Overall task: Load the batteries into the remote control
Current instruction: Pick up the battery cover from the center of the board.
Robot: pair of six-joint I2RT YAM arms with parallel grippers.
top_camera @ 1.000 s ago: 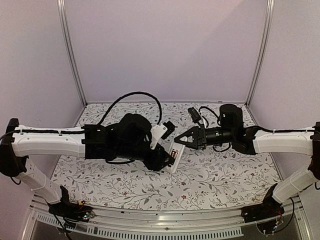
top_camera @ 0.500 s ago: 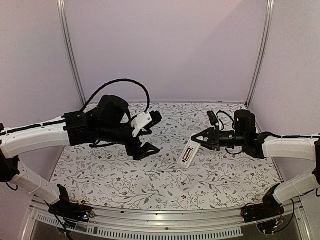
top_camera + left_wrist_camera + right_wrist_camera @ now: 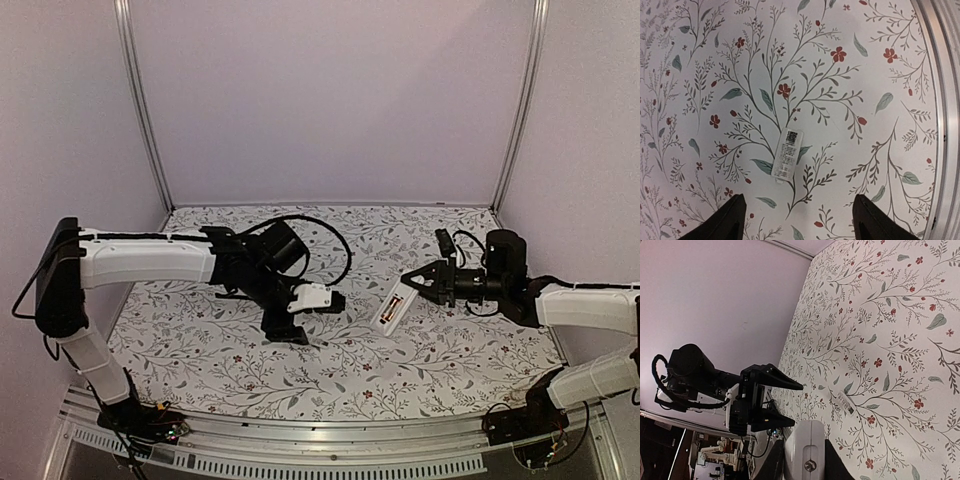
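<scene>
The white plastic remote control [image 3: 384, 320] is pinched in the right gripper [image 3: 406, 285]; the left gripper [image 3: 799, 197] is spread. Its uncovered reddish-gold batteries [image 3: 394, 307] could be tipped out.

One remote control [image 3: 388, 318] sits clamped between the fingers of the right gripper [image 3: 409, 287], its reddish batteries [image 3: 397, 303] too small to count. One white labelled cover [image 3: 788, 154] lies just ahead of the two spread fingers of the left gripper [image 3: 799, 200]. Two arms [image 3: 140, 262] — one flowered cloth [image 3: 450, 350].
</scene>
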